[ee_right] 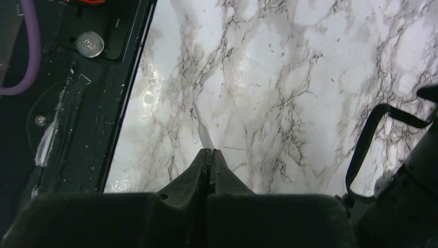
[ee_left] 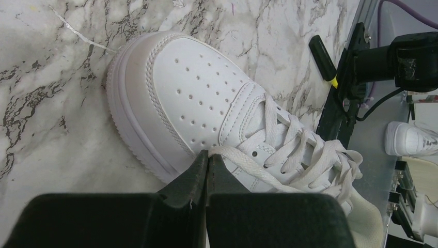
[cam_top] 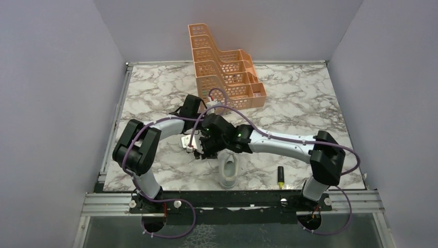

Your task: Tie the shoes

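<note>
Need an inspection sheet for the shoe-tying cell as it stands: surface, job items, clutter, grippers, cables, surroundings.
Surface: glossy marble table.
Job's things: white sneaker near the front edge, laced, no bow seen.
Clutter: orange rack at the back; marker to the right of the sneaker.
Grippers: left gripper shut on a lace at the sneaker's side; right gripper shut on a lace tip over bare table.
Cables: purple cables run along both arms, looping over the wrists.
Surroundings: plain walls on three sides.
</note>
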`<action>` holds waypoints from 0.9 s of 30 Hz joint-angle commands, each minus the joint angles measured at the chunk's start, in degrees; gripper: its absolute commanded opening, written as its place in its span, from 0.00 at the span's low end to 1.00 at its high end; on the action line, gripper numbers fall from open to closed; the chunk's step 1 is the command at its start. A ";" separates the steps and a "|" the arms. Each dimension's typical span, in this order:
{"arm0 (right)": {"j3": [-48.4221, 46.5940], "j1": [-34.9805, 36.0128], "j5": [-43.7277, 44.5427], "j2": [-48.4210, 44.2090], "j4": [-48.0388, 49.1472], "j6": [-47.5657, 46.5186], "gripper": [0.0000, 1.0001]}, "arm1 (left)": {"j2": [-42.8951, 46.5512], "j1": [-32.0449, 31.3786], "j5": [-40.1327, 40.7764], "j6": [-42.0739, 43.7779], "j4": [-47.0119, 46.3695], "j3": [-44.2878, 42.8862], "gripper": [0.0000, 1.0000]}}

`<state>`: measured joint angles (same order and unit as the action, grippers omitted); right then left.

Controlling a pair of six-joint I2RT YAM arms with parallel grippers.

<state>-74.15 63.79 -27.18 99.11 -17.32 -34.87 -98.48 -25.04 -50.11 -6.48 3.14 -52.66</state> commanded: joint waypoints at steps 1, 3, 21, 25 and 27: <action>3.62 0.37 1.59 -5.45 2.12 6.17 0.01 | 1.90 -0.54 -0.45 -1.34 0.55 -0.72 0.00; 4.42 0.37 1.36 -8.19 0.91 9.85 0.01 | 2.84 -0.60 -0.35 -2.22 0.21 -0.25 0.00; 21.20 0.37 23.49 -30.60 4.27 42.39 0.00 | 18.30 -3.61 4.33 -21.90 -13.93 12.31 0.00; 22.68 0.29 31.45 -34.82 2.94 45.47 0.01 | 21.84 -3.85 8.64 -24.47 -14.29 14.03 0.00; 22.77 0.28 35.97 -36.43 0.05 47.80 0.01 | 22.85 -3.96 10.26 -25.04 -15.09 14.90 0.00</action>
<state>-52.07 63.79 -2.52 67.26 -14.83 6.72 -78.37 -28.75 -45.19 -28.29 -8.84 -39.51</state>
